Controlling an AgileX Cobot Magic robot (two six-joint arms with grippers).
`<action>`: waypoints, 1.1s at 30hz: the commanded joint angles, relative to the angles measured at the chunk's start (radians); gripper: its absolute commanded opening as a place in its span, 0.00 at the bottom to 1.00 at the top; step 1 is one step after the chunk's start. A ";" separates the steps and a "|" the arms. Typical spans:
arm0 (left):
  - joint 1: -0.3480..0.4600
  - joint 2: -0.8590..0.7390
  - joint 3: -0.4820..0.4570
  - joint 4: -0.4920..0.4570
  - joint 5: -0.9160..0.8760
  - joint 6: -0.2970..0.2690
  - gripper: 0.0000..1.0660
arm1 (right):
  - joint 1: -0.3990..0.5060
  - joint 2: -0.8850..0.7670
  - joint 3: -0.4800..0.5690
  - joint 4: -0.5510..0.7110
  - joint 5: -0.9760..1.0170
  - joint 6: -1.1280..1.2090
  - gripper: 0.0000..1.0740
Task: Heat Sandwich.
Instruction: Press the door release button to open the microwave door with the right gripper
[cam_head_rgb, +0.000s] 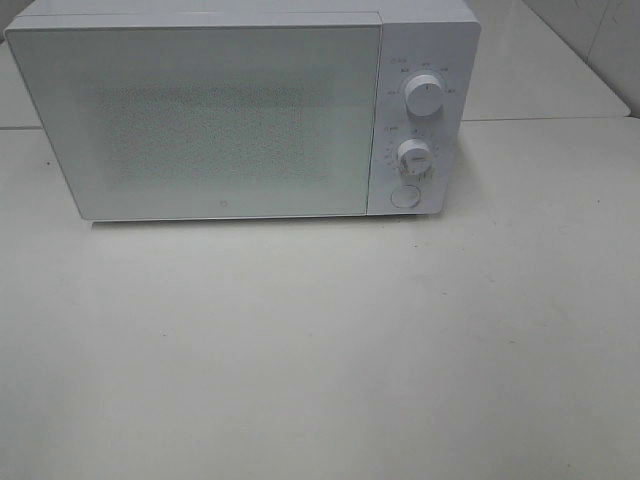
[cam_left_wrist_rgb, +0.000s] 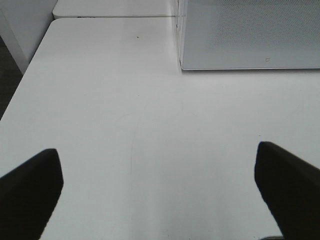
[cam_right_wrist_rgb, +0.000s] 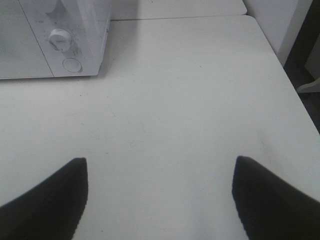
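Since the boxy white microwave oven (cam_head_rgb: 230, 110) stands with its frosted door (cam_head_rgb: 195, 120) closed and no sandwich shows in any view, progress is hard to judge: the sandwich may sit behind that door or lie out of frame. The left gripper (cam_left_wrist_rgb: 157, 167) and right gripper (cam_right_wrist_rgb: 160, 170) hang empty before the microwave, over the white table (cam_head_rgb: 320, 350), fingers spread wide. Loading or setting the round white dials (cam_head_rgb: 424, 98) likely remains.

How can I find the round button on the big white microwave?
Find the boxy white microwave oven at the back of the pale table. Its right control strip stacks three round things: an upper white dial, a lower white dial and, lowest, the flat round white button. Only the button lies flat, without tick marks around it.
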 joint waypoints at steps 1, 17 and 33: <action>0.003 -0.026 0.003 -0.002 -0.004 0.000 0.94 | -0.007 0.058 -0.009 0.015 -0.076 -0.009 0.71; 0.003 -0.026 0.003 -0.002 -0.004 0.000 0.94 | -0.007 0.284 0.087 0.046 -0.492 -0.005 0.71; 0.003 -0.026 0.003 -0.002 -0.004 0.000 0.94 | -0.007 0.593 0.096 0.029 -0.896 -0.013 0.71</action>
